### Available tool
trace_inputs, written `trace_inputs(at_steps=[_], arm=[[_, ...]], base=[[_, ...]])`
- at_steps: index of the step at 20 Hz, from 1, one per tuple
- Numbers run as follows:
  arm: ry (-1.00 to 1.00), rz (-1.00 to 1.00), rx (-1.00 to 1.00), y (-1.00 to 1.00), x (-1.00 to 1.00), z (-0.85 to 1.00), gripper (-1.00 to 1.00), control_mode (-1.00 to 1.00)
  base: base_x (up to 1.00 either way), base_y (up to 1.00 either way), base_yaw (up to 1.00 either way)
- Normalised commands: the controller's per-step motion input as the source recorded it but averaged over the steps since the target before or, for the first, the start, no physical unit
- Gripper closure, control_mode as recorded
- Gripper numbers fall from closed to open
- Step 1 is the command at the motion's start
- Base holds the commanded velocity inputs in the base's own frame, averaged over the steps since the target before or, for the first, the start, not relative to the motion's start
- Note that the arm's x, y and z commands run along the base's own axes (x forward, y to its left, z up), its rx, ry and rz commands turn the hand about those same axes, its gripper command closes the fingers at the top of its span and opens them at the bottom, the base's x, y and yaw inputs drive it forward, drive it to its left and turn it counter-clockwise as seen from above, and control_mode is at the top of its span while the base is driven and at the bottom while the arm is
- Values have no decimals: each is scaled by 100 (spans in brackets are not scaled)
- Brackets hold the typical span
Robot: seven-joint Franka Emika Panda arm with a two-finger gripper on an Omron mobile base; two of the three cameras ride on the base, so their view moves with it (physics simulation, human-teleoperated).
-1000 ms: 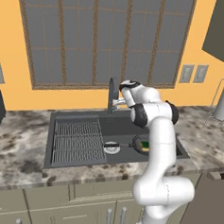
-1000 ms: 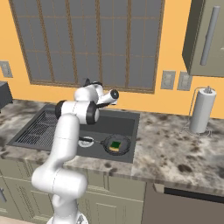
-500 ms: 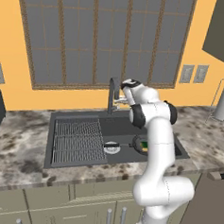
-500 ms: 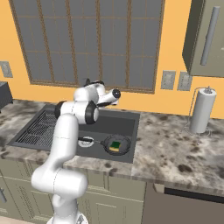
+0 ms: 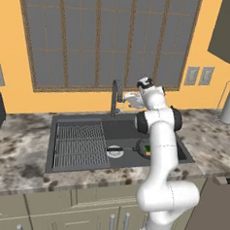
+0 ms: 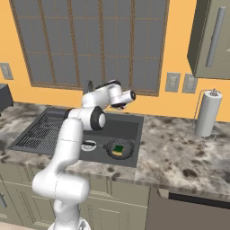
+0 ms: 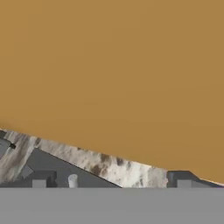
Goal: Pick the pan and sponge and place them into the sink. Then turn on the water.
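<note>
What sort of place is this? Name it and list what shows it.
A home kitchen, rendered. A dark sink with a faucet is set in a speckled stone counter over cabinets, and a paper towel roll stands under a wall cabinet.

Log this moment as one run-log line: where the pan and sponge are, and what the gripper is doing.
pan: in sink | sponge: in pan | gripper: open, empty, by faucet | water: not yet running

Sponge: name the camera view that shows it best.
The right base view: the sponge lies unobstructed inside the pan in the sink. In the left base view only a sliver of it shows beside the arm.
</note>
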Motion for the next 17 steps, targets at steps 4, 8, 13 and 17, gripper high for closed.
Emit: trace_inputs(at_steps=[4, 8, 13, 17], arm=[[-19, -55, -15, -35, 12, -53, -100, -100], [-24, -55, -22, -23, 1, -50, -100, -100], [-22, -32, -27, 0, 0, 1, -100, -100], [-25, -23, -42, 3, 0, 50, -100, -100]], base=[[0, 0, 0], [0, 0, 0], [0, 0, 0], [0, 0, 0]])
